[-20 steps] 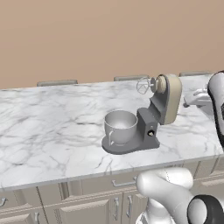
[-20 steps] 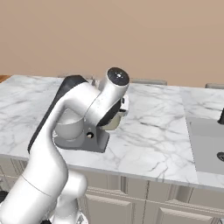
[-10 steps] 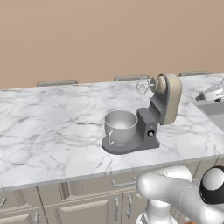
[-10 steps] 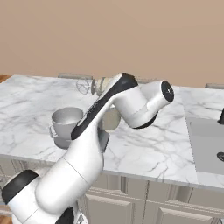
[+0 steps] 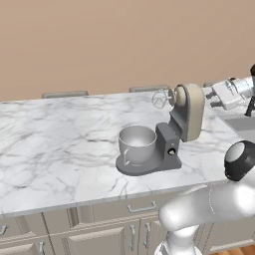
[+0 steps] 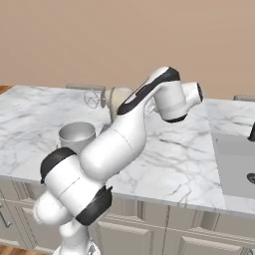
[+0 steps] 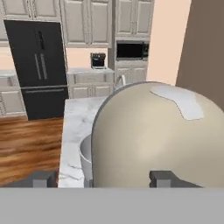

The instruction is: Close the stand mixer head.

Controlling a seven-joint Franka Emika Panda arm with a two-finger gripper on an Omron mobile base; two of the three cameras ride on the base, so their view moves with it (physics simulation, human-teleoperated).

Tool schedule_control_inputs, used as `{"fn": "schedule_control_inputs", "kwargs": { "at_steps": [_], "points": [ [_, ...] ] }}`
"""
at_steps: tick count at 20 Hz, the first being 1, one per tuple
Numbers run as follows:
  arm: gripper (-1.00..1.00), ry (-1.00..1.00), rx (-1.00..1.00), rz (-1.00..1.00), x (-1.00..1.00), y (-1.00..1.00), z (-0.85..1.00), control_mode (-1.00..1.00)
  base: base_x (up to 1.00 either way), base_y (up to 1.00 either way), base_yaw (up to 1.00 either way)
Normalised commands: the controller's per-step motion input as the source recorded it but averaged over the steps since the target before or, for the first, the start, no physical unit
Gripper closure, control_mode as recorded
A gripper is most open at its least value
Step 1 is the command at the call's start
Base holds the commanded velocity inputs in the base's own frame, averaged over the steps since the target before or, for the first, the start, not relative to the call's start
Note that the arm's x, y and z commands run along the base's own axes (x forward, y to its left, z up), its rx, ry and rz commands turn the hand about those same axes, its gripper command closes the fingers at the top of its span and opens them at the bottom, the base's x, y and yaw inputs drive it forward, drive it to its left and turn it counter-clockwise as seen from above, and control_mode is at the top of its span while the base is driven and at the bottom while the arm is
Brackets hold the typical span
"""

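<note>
**Mixer head tilted up, claw close behind it**

Marble desk (image 5: 60,149) carries the whole mixer near its middle. The dark grey base and column (image 5: 164,149) stand on it, and the silver bowl (image 5: 135,144) sits on the base. The stand mixer head (image 5: 188,112) is tipped back, almost upright above the column, with the small whisk (image 5: 160,98) pointing out over the bowl.

The head looks rigid, smooth and rounded, and probably rather heavy; it should turn only on its hinge at the column. A grasp seems not needed: a push on the high rounded back, far from the hinge, should bring it down, though the smooth shell may let the tips slide.

In the hand view the claw (image 7: 105,179) looks straight at the cream shell, which stands just beyond its tips. Touching or not cannot be told. The tips stand wide apart, released, holding nothing.
</note>
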Motion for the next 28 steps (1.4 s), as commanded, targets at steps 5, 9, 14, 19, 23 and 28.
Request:
{"fn": "schedule_control_inputs", "kwargs": {
  "at_steps": [5,9,14,19,23,28],
  "points": [
    [-1.00,-0.23,-0.07,0.56,0.40,1.00,-0.09,-1.00,0.00,0.00,0.00],
    [-1.00,-0.28,-0.19,0.42,0.16,1.00,-0.35,-1.00,0.00,0.00,0.00],
    [-1.00,-0.30,-0.22,0.28,0.13,1.00,-0.54,-1.00,0.00,0.00,0.00],
    [-1.00,-0.31,-0.22,0.24,0.05,1.00,-0.43,-1.00,0.00,0.00,0.00],
    [-1.00,-0.29,-0.22,0.29,-0.15,1.00,0.16,-1.00,0.00,0.00,0.00],
    [-1.00,-0.38,-0.23,0.19,-0.57,0.76,0.23,-1.00,0.00,0.00,0.00]
  ]
}}
